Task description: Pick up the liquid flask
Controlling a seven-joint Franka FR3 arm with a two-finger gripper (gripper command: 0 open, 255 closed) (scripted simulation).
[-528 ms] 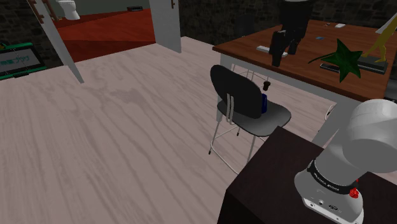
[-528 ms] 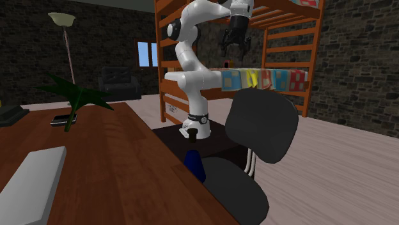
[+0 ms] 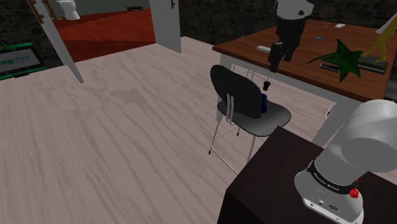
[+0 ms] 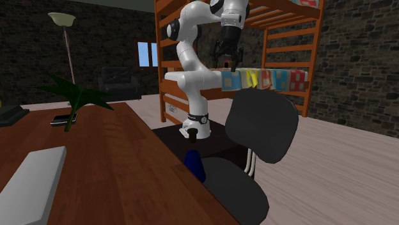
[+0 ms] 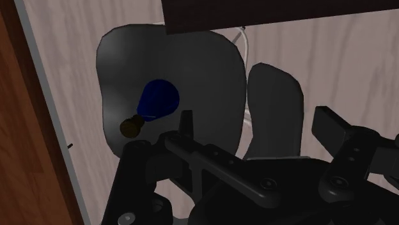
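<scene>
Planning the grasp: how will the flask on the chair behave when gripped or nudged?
The flask widens below its stopper, so it probably stands steady, yet sloped sides may slip from the open pincer. Its blue fill suggests some weight. Tipped, its round body would likely roll on the seat.

No legible txt or nos.: print on black band (image 3: 329,181) at arm base too small to read, marks on green box (image 3: 15,60) and coloured tiles (image 4: 263,80) along bunk bed (image 4: 281,38) rail illegible.
</scene>
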